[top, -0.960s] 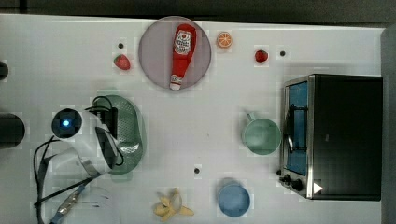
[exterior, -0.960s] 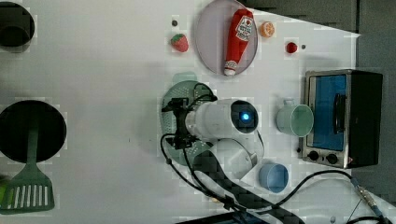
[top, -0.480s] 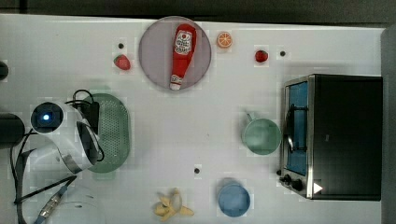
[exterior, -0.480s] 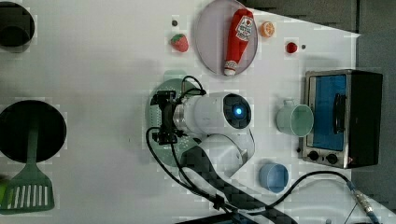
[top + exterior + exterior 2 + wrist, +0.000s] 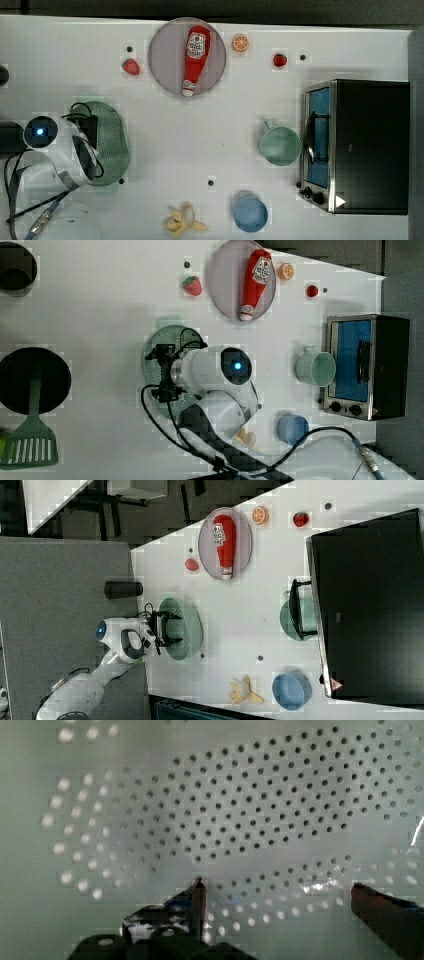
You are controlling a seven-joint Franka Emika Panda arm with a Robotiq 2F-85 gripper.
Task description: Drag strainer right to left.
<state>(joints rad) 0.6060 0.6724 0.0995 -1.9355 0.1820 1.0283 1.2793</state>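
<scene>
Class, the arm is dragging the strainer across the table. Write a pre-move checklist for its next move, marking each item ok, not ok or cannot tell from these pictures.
1. Gripper inside the strainer: ok; the wrist view has its perforated wall just ahead.
2. Fingers spread wide: ok; nothing is clamped between them.
3. Finger pressing on the strainer wall: cannot tell.
4. Strainer at the top view's left: ok; it sits far from the mug.
5. Room for more travel toward the top view's left: ok; there is still clear table before the black cylinder.
6. Cable clear of the strainer: cannot tell.
</scene>
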